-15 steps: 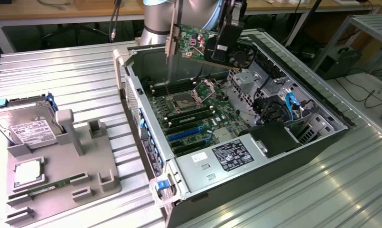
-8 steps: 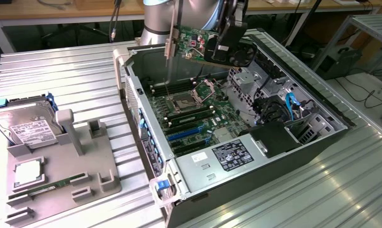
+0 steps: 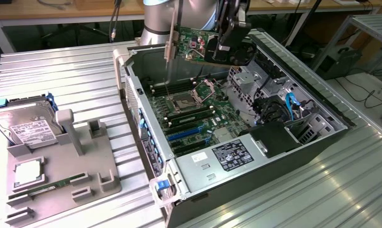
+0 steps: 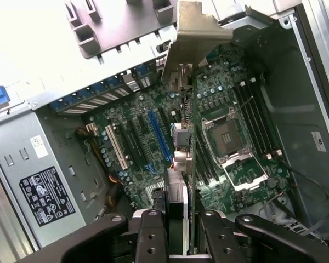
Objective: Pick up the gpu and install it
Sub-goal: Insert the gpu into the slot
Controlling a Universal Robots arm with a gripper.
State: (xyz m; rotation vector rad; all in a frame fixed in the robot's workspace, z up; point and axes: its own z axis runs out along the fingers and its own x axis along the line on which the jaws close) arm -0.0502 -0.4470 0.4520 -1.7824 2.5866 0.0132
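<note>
The gripper (image 3: 219,50) (image 4: 181,238) is closed on the gpu (image 3: 192,45) (image 4: 182,137), its two black fingers (image 4: 152,235) pinching the card's upper edge. The card hangs edge-down above the open computer case (image 3: 317,102) (image 4: 296,109), clear of the motherboard (image 3: 197,118) (image 4: 137,137), with its pale metal bracket (image 3: 170,42) (image 4: 193,38) toward the case's rear wall. Inside the case, the power supply (image 3: 222,161) (image 4: 38,175) carries a black label with white print too small to read. Outside the case, a hard drive (image 3: 26,126) stands in a grey holder (image 3: 58,180); its white label is also illegible.
</note>
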